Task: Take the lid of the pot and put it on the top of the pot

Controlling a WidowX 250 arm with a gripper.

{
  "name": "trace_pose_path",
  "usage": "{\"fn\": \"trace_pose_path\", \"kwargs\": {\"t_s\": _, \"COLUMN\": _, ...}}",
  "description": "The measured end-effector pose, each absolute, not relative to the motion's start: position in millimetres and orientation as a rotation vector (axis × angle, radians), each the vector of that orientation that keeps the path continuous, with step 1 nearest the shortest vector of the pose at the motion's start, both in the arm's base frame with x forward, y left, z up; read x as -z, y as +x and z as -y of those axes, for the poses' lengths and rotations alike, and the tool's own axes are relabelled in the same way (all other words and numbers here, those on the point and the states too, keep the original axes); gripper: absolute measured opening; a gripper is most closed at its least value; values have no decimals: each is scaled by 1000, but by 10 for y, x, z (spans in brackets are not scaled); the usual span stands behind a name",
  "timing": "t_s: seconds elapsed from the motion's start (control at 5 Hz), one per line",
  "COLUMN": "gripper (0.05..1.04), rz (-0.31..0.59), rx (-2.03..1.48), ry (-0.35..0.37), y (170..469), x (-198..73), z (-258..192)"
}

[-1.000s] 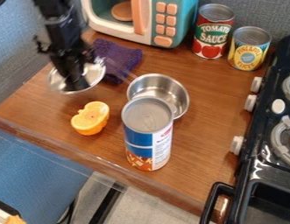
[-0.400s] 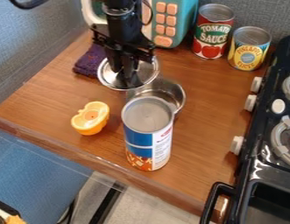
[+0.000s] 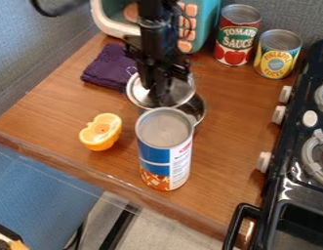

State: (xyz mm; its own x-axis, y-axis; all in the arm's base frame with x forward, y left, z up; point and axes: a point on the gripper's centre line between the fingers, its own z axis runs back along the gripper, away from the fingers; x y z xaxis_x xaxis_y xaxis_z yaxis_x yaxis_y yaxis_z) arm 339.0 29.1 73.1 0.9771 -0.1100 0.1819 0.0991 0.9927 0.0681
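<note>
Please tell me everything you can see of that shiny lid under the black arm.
The lid is round, silver-coloured and metal by its look, with a thin bright rim. The pincer holds it from above, hiding its middle. It lies off-centre over the pot, whose right side peeks out beyond it. Whether its underside touches the pot, I cannot tell.

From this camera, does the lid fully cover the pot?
No, to the right of the lid, part of the pot shows uncovered.

Bright light, soft shadows, small glints
</note>
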Motion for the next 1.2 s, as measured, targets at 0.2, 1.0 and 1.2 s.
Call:
{"fn": "trace_pose_path", "kwargs": {"t_s": 0.2, "gripper": 279, "rz": 166, "rx": 135, "ry": 56, "y": 3401, "x": -625, "z": -171}}
{"fn": "trace_pose_path", "kwargs": {"t_s": 1.0, "gripper": 635, "rz": 107, "rx": 182, "ry": 93, "y": 3332, "x": -523, "z": -102}}
{"fn": "trace_pose_path", "kwargs": {"t_s": 1.2, "gripper": 932, "rz": 80, "rx": 188, "ry": 67, "y": 3291, "x": -530, "z": -65}}
